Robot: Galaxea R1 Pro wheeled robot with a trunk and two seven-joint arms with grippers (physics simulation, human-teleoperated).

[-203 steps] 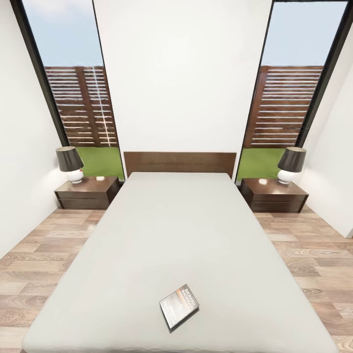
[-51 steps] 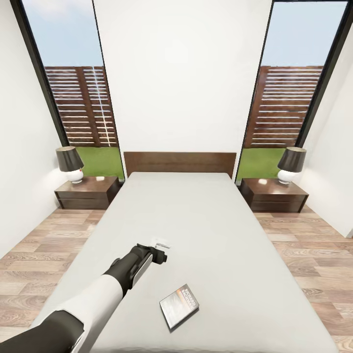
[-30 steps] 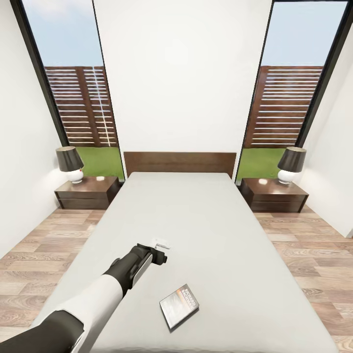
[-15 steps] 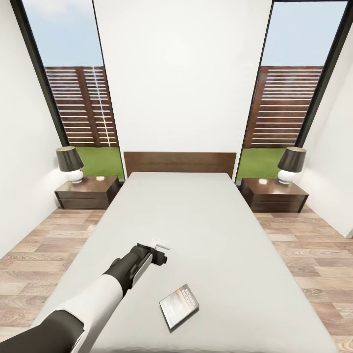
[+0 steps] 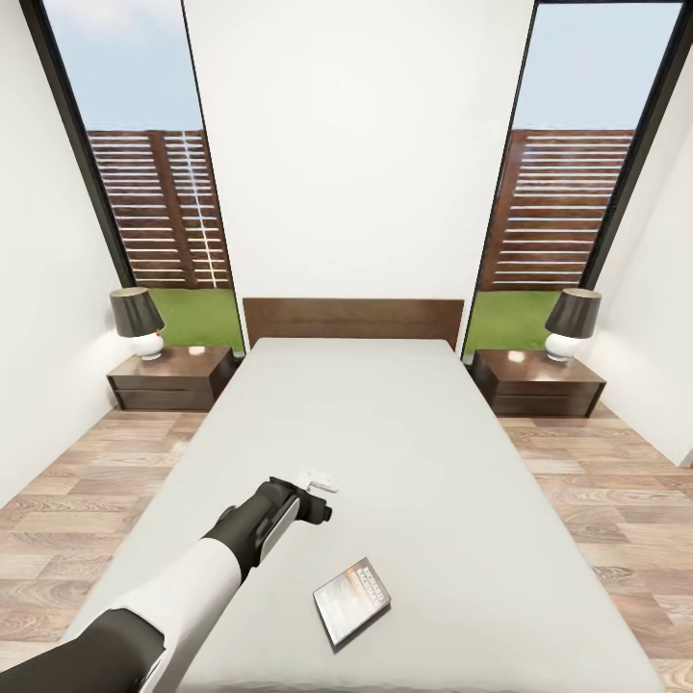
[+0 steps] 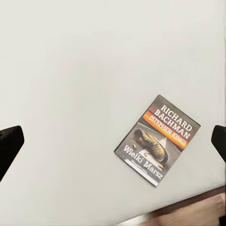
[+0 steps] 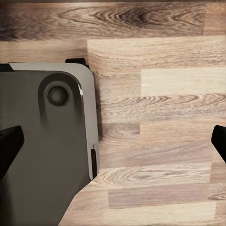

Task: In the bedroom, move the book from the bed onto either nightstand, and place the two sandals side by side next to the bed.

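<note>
The book (image 5: 352, 600), dark-covered with an orange band, lies flat near the foot of the pale-grey bed (image 5: 385, 452). My left gripper (image 5: 318, 495) hovers above the mattress, up and to the left of the book, and does not touch it. In the left wrist view the book (image 6: 157, 140) lies between the widely spread dark fingertips (image 6: 9, 146), so my left gripper (image 6: 113, 143) is open and empty. My right gripper (image 7: 113, 141) is open over the wood floor. Dark nightstands (image 5: 171, 378) (image 5: 537, 383) flank the headboard. The sandals are out of view.
Each nightstand carries a lamp with a dark shade (image 5: 136, 322) (image 5: 572, 323). Wood-plank floor (image 5: 87, 491) runs along both sides of the bed. The right wrist view looks down on the robot's grey base (image 7: 47, 141).
My left arm has come in over the bed since the oldest frame. Over the last second its gripper has drifted very slightly toward the book. The book has not moved.
</note>
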